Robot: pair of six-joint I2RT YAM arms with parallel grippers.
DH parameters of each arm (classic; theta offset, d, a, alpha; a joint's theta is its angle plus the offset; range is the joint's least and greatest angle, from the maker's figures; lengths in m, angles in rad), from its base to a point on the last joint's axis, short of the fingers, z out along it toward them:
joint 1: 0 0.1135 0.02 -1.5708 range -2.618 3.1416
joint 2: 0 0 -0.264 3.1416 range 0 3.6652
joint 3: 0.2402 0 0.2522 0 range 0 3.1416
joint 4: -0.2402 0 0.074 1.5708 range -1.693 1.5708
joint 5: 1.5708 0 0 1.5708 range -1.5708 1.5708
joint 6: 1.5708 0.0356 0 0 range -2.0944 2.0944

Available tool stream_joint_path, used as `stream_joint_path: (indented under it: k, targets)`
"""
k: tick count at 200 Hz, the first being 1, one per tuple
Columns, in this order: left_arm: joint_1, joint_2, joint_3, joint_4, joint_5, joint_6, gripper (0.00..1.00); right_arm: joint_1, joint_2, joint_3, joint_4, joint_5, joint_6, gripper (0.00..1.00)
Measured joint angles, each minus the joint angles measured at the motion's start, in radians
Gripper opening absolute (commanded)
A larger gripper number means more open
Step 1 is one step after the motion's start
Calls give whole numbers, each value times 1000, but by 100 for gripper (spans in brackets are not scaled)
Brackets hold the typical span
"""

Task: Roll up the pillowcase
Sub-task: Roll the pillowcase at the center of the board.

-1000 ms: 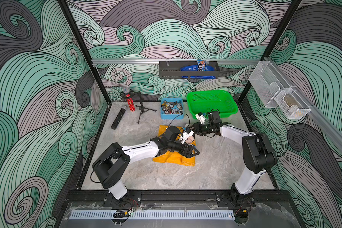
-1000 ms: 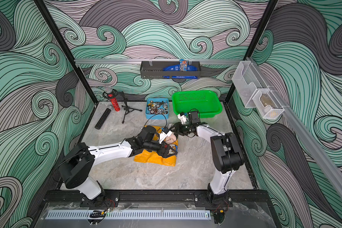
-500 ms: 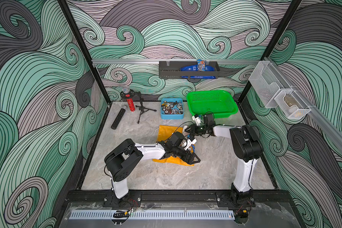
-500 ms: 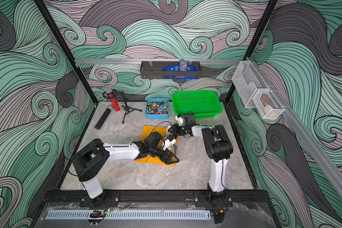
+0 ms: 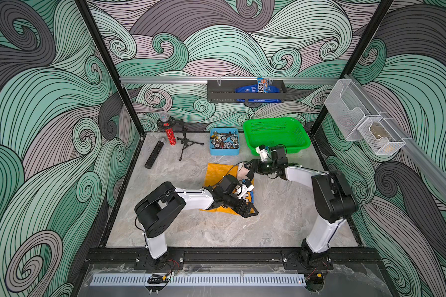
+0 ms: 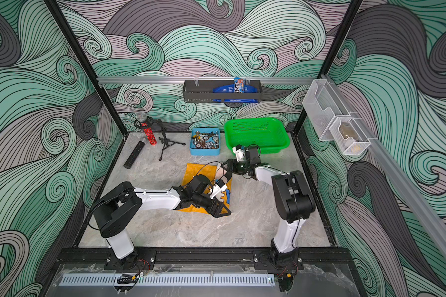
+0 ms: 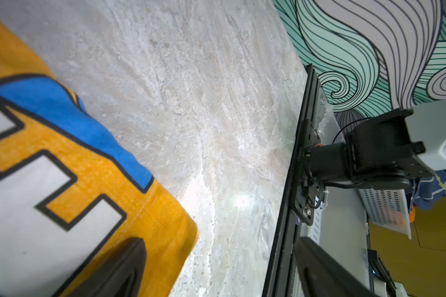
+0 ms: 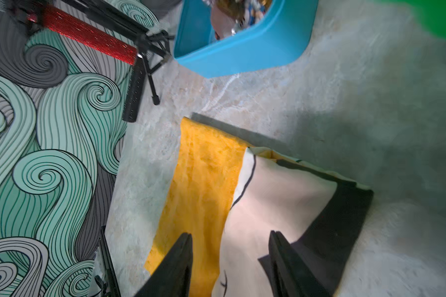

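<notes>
Ideally, both hands should take the pillowcase [image 5: 216,171] along the edge facing the bench's [image 5: 281,221] right side and turn it over evenly, so the roll starts tight and straight. It lies folded mid-bench, a little toward the far edge. The left hand [image 5: 247,209] sits low at its near corner, fingers spread wide, arm stretched flat. The right hand [image 5: 245,170] reaches over the far corner, fingers apart, pinching nothing.

Mustard pillowcase [image 6: 192,174] on marble table [image 6: 242,226], left jaws at its near edge, right jaws at its far corner.
</notes>
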Motion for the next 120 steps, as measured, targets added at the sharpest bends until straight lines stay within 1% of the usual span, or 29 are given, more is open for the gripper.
stream_joint_path:
  k: [24,44,62,75,86,120]
  targets:
    - [8,-51,50,-43,-2,16,94,-30,-143,-94,-53,4,3,56]
    - [33,-98,70,-71,-5,39,95,-31,-190,-174,-106,-13,8,57]
    - [82,-133,74,-97,-10,61,95,-26,-195,-242,-153,-24,13,58]
    - [123,-150,74,-115,-12,75,95,-18,-187,-264,-189,-35,16,59]
    - [159,-161,74,-129,-16,89,95,-13,-172,-262,-198,-45,17,61]
    - [248,-200,59,-168,-30,120,95,-8,-99,-238,-188,-73,25,61]
